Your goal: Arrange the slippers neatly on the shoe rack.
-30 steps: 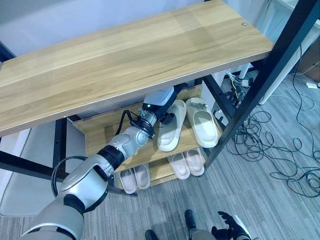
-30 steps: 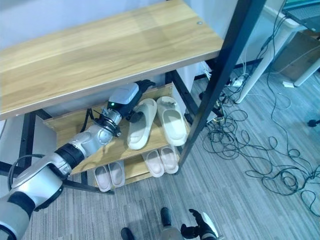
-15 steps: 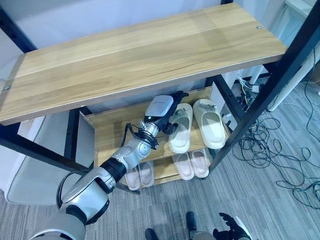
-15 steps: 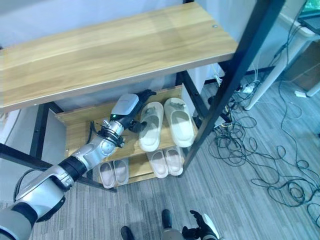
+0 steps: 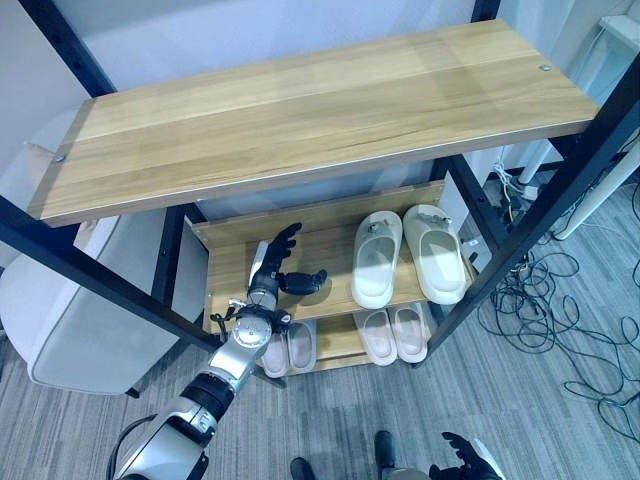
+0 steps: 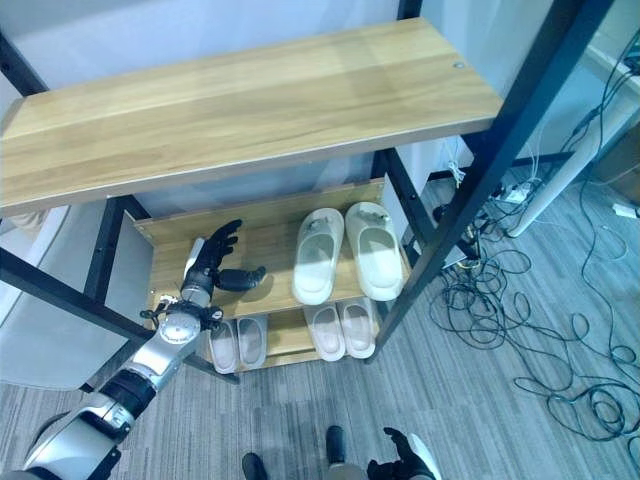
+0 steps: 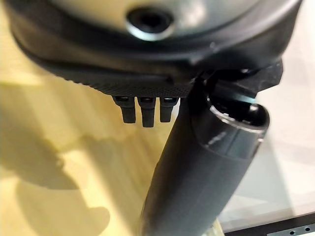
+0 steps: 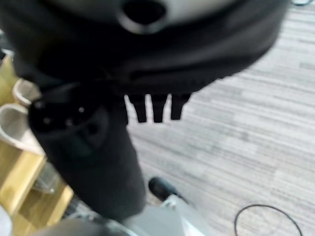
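Note:
Two cream slippers lie side by side, toes to the back, on the right half of the rack's middle shelf (image 5: 232, 262): the left slipper (image 5: 378, 258) and the right slipper (image 5: 434, 252). My left hand (image 5: 274, 270) hovers over the bare left half of that shelf, open with fingers spread, a hand's width from the left slipper. Its straight fingers (image 7: 142, 109) and thumb (image 7: 206, 172) show above the wood. My right hand (image 5: 465, 465) hangs open low over the floor in front of the rack.
The wide wooden top shelf (image 5: 300, 110) overhangs the middle one. On the bottom shelf lie two pale pairs (image 5: 392, 333) (image 5: 288, 348). Black frame posts (image 5: 520, 235) stand at the corners. Loose cables (image 5: 590, 340) lie on the floor to the right, and a pale seat (image 5: 60, 320) sits to the left.
The camera has shifted. My left hand has drawn back leftwards from the left cream slipper and is apart from it. That slipper now lies straighter beside its mate.

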Robot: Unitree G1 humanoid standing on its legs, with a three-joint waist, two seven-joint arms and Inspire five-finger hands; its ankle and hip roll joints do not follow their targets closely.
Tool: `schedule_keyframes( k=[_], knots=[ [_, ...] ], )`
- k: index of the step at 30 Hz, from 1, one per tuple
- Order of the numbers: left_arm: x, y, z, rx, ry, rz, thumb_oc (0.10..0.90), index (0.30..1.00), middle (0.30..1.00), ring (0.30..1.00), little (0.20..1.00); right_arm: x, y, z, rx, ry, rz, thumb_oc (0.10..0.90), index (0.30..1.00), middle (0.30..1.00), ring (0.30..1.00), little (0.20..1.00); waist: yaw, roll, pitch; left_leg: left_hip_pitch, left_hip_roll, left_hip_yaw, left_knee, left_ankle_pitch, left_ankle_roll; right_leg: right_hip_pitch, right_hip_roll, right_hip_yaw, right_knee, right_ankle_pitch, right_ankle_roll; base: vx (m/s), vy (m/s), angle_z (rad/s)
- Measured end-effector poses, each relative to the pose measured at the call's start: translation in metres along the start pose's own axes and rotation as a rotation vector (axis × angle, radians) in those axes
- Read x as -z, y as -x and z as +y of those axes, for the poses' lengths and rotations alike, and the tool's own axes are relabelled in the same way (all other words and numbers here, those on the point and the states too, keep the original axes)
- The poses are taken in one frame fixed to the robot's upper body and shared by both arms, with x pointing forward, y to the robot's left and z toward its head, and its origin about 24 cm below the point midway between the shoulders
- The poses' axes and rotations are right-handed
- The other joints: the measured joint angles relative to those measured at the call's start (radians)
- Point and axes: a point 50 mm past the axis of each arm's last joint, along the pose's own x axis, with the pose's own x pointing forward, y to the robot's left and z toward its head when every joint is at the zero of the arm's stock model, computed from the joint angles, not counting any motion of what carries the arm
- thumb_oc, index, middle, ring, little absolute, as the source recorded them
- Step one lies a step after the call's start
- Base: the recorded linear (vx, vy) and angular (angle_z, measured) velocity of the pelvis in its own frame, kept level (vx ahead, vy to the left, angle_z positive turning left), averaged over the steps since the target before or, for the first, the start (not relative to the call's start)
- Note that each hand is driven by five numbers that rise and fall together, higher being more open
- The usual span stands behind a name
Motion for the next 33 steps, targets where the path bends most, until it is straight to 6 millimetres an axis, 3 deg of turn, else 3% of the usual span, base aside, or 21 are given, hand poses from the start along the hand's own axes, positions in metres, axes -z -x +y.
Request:
schedule_keyframes(
  k=[19, 28, 33],
  knots=[
    [0.004, 0.014, -0.057, 0.216, 0.049, 0.014, 0.800, 0.900, 0.900, 0.900, 0.900, 0.002, 0.001, 0.005, -0.009, 0.009, 0.023, 0.800, 0.900, 0.900, 0.900, 0.900, -0.004, -0.002, 0.000, 0.011, 0.002, -0.022, 0.000, 0.000, 0.000, 0.030, 0.002, -0.018, -0.016, 0.002, -0.002, 0.00, -0.002, 0.04],
    [0.003, 0.017, -0.066, 0.243, 0.039, 0.006, 0.800, 0.900, 0.900, 0.900, 0.900, 0.002, 0.001, 0.005, 0.000, 0.006, 0.027, 0.800, 0.900, 0.900, 0.900, 0.900, 0.003, 0.002, -0.002, 0.012, 0.003, 0.001, 0.000, 0.000, 0.000, 0.014, 0.003, -0.003, -0.012, 0.000, 0.000, 0.00, 0.002, -0.05],
    [0.000, 0.018, -0.073, 0.254, 0.062, 0.002, 0.800, 0.900, 0.900, 0.900, 0.900, 0.003, 0.001, 0.004, 0.005, 0.005, 0.030, 0.800, 0.900, 0.900, 0.900, 0.900, 0.002, 0.017, -0.002, 0.013, 0.003, 0.006, 0.000, 0.000, 0.000, 0.013, 0.003, 0.000, -0.012, 0.000, 0.000, 0.00, -0.001, -0.01]
  ],
)
